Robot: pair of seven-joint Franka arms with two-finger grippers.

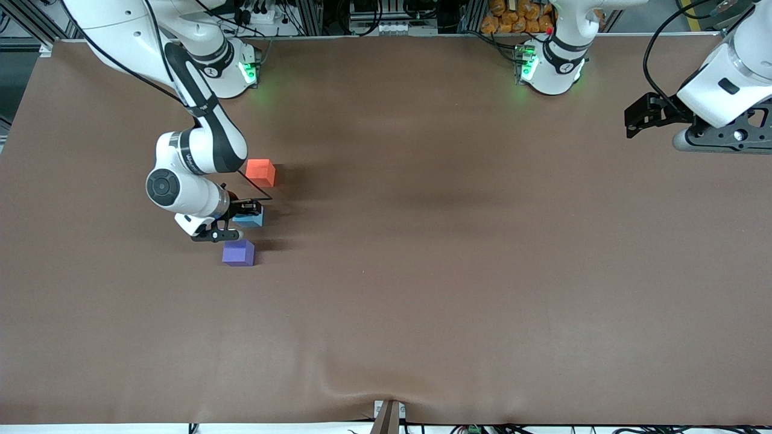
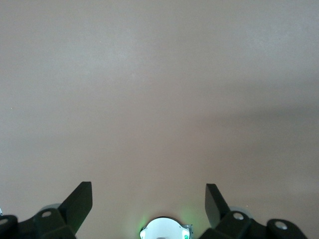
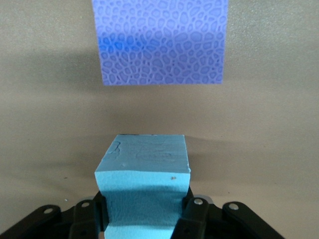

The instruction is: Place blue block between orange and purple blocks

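The blue block (image 1: 251, 218) is held in my right gripper (image 1: 244, 214), which is shut on it between the orange block (image 1: 260, 172) and the purple block (image 1: 238, 252). In the right wrist view the blue block (image 3: 144, 189) sits between the fingers (image 3: 194, 214), with the purple block (image 3: 159, 42) just ahead of it. The orange block lies farther from the front camera than the blue one, the purple block nearer. My left gripper (image 1: 642, 116) is open and empty, waiting above the table's left-arm end; its wrist view shows spread fingertips (image 2: 79, 201) over bare table.
The brown table cover (image 1: 422, 271) spreads wide toward the left arm's end and toward the front camera. The right arm's elbow and forearm (image 1: 199, 163) hang over the blocks, beside the orange block.
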